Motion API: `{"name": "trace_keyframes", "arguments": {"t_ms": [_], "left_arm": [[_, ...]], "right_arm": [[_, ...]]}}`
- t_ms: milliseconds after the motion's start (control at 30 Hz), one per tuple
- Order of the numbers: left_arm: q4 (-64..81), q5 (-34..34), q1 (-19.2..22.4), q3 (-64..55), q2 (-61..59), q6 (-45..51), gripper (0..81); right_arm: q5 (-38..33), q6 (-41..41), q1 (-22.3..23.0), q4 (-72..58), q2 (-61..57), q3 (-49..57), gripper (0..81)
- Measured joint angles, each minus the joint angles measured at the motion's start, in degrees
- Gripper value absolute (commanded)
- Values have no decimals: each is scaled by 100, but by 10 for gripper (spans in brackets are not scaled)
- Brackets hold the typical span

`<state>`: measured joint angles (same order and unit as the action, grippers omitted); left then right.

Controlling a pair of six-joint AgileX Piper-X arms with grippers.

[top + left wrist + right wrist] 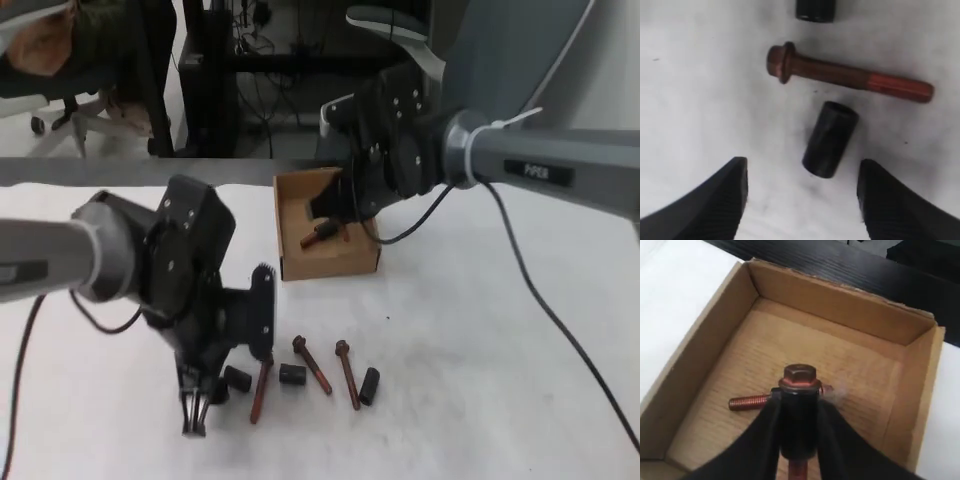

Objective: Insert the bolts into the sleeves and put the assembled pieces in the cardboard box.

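Nearest us, the left gripper (802, 162) hung over the white bench (480, 330) with its fingers (730, 200) spread wide and nothing in them. A black sleeve (830, 139) lay on the bench between them, touching neither. Just beyond it lay a copper-coloured bolt (850, 77), and past that a second sleeve (815, 9). Along the bench to the right we saw a second bolt (312, 364), a third bolt (347, 374) and a third sleeve (369, 385). Farther back sat the cardboard box (840, 305). The right gripper (799, 405) hung above its open top, clamped on an assembled piece (800, 376), a bolt through a sleeve. A further bolt (747, 401) lay across the box floor, its middle hidden behind the held piece.
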<state>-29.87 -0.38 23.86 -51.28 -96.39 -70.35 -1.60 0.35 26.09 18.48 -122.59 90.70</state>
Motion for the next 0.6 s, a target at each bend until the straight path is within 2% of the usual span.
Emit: {"name": "trace_keyframes", "arguments": {"t_ms": [33,67,100,167,233,300,333,400,433,467,600], "left_arm": [[-4,-11,14,-79,-82,-28,592],[-4,-26,12,-150,-167,-49,592],[-4,-39,24,-209,-234,-50,592],[-41,-79,57,-291,-316,-62,592],[-76,-122,128,-328,-367,-77,592],[-116,-193,213,-363,-404,-80,529],[-116,-233,272,-372,-428,-80,466],[-137,-288,407,-379,-434,-19,280],[-151,-301,489,-379,-453,50,112],[-153,-323,566,-379,-474,153,20],[-135,-582,769,-379,-493,718,18]], "right_arm": [[31,7,2,13,-65,39,34],[37,5,-14,22,-125,70,105],[35,-35,-30,35,-179,106,189],[2,-35,-81,39,-265,176,437],[29,-102,-145,39,-332,247,557],[197,-124,-195,-33,-346,278,561],[241,-133,-220,-41,-343,321,561],[160,-135,-265,131,-343,444,561],[77,-135,-281,397,-304,528,561],[22,-135,-287,758,-276,606,561],[-83,-249,-193,2333,-43,767,561]]}}
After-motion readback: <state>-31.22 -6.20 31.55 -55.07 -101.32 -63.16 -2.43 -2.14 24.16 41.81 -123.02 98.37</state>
